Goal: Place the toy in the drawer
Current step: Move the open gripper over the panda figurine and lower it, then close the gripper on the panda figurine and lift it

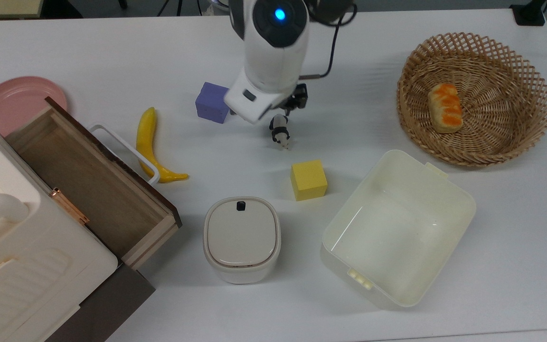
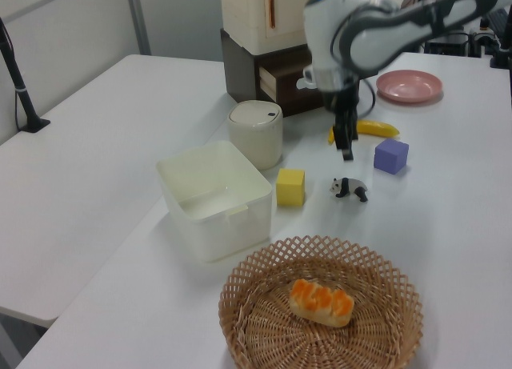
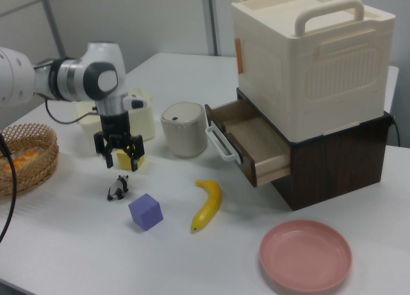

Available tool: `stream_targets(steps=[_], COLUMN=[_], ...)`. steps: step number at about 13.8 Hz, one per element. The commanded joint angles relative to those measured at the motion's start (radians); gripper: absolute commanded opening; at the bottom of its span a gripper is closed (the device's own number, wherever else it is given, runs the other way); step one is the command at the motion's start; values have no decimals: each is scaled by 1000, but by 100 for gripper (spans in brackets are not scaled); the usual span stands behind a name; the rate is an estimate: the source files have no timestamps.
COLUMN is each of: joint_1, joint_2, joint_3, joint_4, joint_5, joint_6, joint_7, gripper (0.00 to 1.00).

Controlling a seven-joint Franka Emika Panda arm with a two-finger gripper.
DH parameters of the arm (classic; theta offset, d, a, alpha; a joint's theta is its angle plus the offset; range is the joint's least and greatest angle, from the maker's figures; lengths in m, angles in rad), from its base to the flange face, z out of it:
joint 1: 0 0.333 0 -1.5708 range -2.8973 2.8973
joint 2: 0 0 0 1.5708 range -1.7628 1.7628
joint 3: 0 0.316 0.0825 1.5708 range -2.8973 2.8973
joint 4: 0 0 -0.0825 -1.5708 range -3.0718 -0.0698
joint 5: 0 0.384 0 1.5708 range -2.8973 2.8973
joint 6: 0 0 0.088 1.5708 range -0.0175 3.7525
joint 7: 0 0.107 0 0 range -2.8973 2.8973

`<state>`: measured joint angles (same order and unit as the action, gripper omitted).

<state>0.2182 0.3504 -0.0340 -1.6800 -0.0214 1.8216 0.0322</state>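
Toy (image 3: 118,189) on the white worktop (image 3: 77,244) just below the end effector (image 3: 119,162) in the right view, left of frame centre, not touched; end effector raised above it, fingers (image 3: 136,163) spread wide and pointing down, nothing between them. In the left view, toy (image 2: 350,189) right of centre, end effector (image 2: 346,151) above it and slightly toward the left view's left. In the top view, toy (image 1: 279,131) a little above centre, peeking out from under the white arm housing, end effector (image 1: 292,105) mostly hidden behind that housing. Toy small, black and white, a panda figure on four legs, black legs and shoulders, white head and middle, much smaller than the cubes beside it. Purple cube (image 1: 212,102) toward the top view's left of the toy, yellow cube (image 1: 308,179) below it, both apart from it. Banana (image 1: 151,147) further left in the top view, just beside the white loop handle of the drawer (image 1: 88,183). Drawer pulled open at the left edge of the top view, light brown inside, dark front panel, set in a dark brown base under the cream box (image 3: 307,58). Well apart from the toy, with banana and purple cube lying between.
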Motion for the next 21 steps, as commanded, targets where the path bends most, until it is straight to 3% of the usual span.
stream_targets(steps=[1,4,5,9,12,13,16,21], joint_1=[55,73,72,82,81,79,60,-92], joint_2=[28,55,56,88,87,81,-5,-57], joint_3=[-12,-14,-14,-14,-14,-14,-21,-23], joint_4=[-53,-50,-50,-50,-46,-46,-30,123], joint_5=[-5,-29,-31,-43,-49,-49,-46,-38], joint_6=[56,61,62,83,85,76,18,-47], joint_7=[0,38,38,46,40,32,-39,-133], gripper=[83,61,57,56,35,32,30,30])
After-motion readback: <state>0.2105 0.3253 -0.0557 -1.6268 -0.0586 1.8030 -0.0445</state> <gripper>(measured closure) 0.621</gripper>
